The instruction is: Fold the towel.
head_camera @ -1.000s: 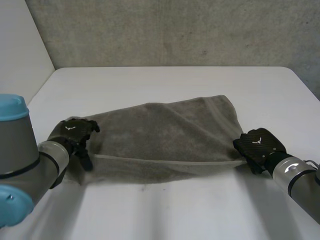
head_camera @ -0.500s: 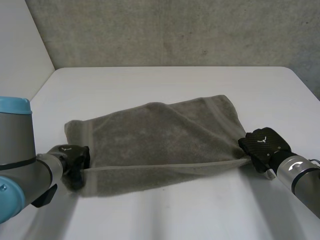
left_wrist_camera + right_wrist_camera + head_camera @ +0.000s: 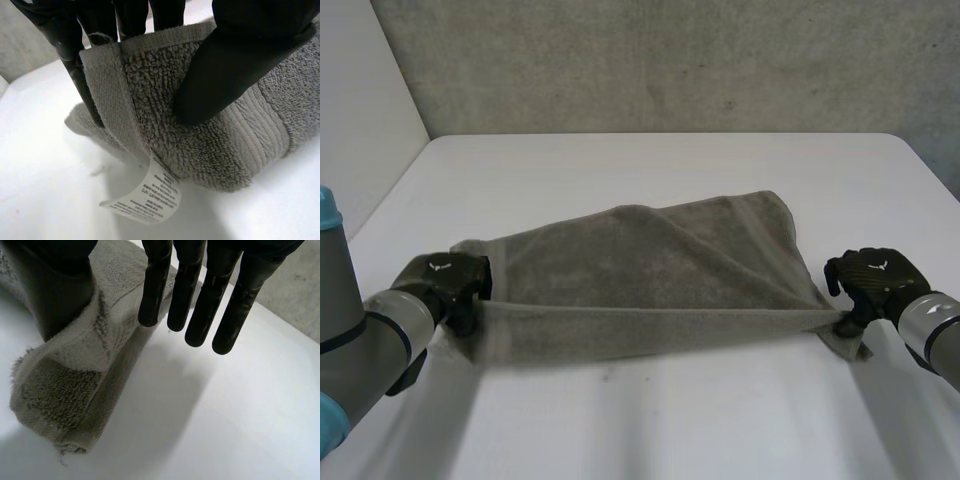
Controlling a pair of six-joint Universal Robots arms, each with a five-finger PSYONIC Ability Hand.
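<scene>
From the head view, the grey towel (image 3: 650, 260) lies across the middle of the white worktop (image 3: 650, 170). Its near edge is lifted and drawn taut between my left robot hand (image 3: 445, 280) at one near corner and my right robot hand (image 3: 870, 280) at the other. The far part rests flat, with a soft diagonal crease. I judge it light, limp and grippy rather than slippery. It will sag wherever it is unsupported, so the hemmed corners are the right places to hold. At my left wrist, the thumb (image 3: 220, 75) presses thick looped terry against the fingers (image 3: 75, 55) behind it, so this robot hand is clamped on the towel's corner (image 3: 150, 100). A flatter woven band runs beside the pile, and a white printed label (image 3: 147, 192) hangs from the hem just above the worktop. At my right wrist, the thumb (image 3: 55, 290) pins the other corner (image 3: 65, 400), which droops in a doubled, slightly frayed fold. The fingers (image 3: 195, 295) reach out straight past the cloth over the bare worktop (image 3: 240, 415). That hold looks to me the shallower of the two and could slip under a hard pull.
</scene>
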